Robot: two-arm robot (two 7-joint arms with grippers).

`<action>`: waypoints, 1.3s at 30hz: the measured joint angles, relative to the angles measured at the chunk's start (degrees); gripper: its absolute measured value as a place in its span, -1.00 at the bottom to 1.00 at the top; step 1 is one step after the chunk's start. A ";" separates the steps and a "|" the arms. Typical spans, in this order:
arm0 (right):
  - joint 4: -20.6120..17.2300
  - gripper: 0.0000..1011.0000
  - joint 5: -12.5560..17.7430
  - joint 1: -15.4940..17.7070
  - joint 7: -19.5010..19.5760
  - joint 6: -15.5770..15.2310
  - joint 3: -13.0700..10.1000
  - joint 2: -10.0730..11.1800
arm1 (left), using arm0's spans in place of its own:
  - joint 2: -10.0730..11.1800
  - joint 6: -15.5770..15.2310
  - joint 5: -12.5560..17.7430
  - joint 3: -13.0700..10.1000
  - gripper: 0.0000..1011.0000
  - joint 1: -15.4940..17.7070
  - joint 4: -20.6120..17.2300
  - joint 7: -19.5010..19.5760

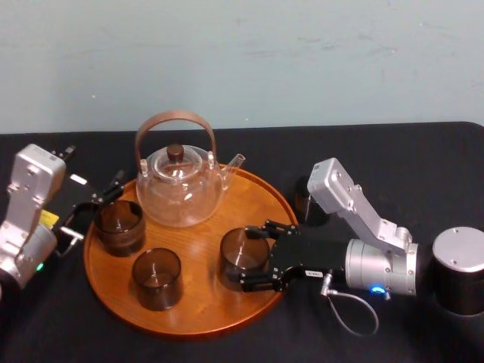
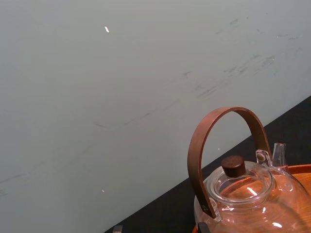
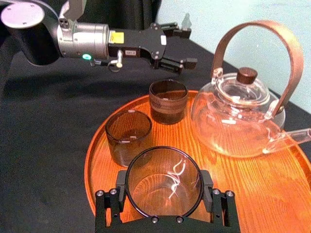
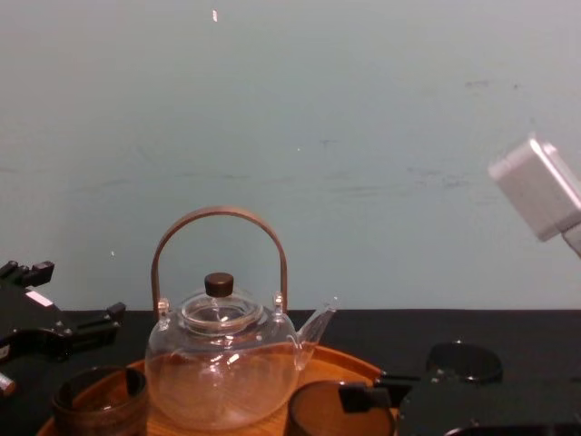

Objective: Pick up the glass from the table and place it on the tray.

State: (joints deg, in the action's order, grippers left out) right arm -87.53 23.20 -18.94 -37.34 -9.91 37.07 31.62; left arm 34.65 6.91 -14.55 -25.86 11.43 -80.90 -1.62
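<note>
— Black cloth is spread over the table (image 1: 393,151), and a pale wall (image 1: 302,53) is seen behind it. How is the right gripper (image 1: 255,257) set?

— It is clamped on the glass (image 3: 163,182), with one finger (image 3: 109,204) pressed to each side. The glass is held upright just above the tray (image 1: 204,299), toward its right rim.

— And the left gripper (image 3: 182,46)?

— Its fingers are held apart, gripping nothing. It is placed at the tray's left rim, just beside a second glass (image 1: 119,225).

— What else is carried on the tray?

— A third glass (image 1: 157,277) is set at the near side, and a teapot (image 1: 180,185) with a wooden handle at the far side.

— Can any writing be read?

— A yellow label (image 3: 115,36) and a white label (image 3: 131,52) are seen on the left arm, but their print cannot be made out.
</note>
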 joint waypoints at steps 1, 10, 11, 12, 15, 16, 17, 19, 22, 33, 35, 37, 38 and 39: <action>0.19 0.79 0.07 0.00 -0.09 0.39 -0.04 -0.08 | 0.00 0.00 0.00 0.00 0.98 0.00 0.00 0.00; 1.77 0.79 0.43 -0.13 -0.87 3.07 -0.07 -0.76 | 0.00 0.00 0.00 0.00 0.98 0.00 0.00 0.00; 1.98 0.79 0.43 -0.21 -0.96 3.14 0.03 -0.86 | 0.00 0.00 0.00 0.00 0.98 0.00 0.00 0.00; 2.09 0.79 0.43 -0.25 -1.01 3.17 0.08 -0.91 | 0.00 0.00 0.00 0.00 0.98 0.01 0.00 0.00; 2.49 0.79 0.38 -0.39 -1.14 3.21 0.31 -1.08 | 0.00 0.00 0.00 0.00 0.98 0.00 0.00 0.00; 2.76 0.79 0.32 -0.50 -1.20 3.22 0.42 -1.15 | 0.00 0.00 0.00 0.00 0.98 0.00 0.00 -0.01; 2.88 0.79 0.28 -0.54 -1.22 3.22 0.49 -1.21 | 0.00 0.00 0.00 0.00 0.98 0.00 0.00 0.00; 3.19 0.79 0.16 -0.64 -1.24 3.21 0.63 -1.30 | 0.00 0.00 0.00 0.00 0.98 0.00 0.00 0.00; 3.50 0.79 0.03 -0.75 -1.28 3.15 0.76 -1.45 | 0.00 0.00 0.00 0.00 0.98 0.00 0.00 0.00; 5.02 0.79 -0.05 -1.06 -1.55 2.95 1.17 -1.97 | 0.00 0.00 0.00 0.00 0.98 0.00 0.00 0.00; 5.27 0.79 -0.06 -1.10 -1.61 2.92 1.21 -2.01 | 0.00 0.00 0.00 0.00 0.98 0.00 0.00 0.00; 5.41 0.79 -0.07 -1.13 -1.66 2.90 1.25 -2.04 | 0.00 0.00 0.00 0.00 0.98 0.00 0.00 0.00; 5.54 0.79 -0.11 -1.15 -1.70 2.88 1.31 -2.07 | 0.00 0.00 0.00 0.00 0.98 0.00 0.00 0.00; 5.60 0.79 -0.12 -1.16 -1.71 2.88 1.33 -2.09 | 0.00 0.00 0.00 0.00 0.98 0.00 0.00 0.00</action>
State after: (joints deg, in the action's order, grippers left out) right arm -81.93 23.08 -20.10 -39.05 -7.03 38.40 29.54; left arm 34.64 6.91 -14.55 -25.86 11.43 -80.90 -1.62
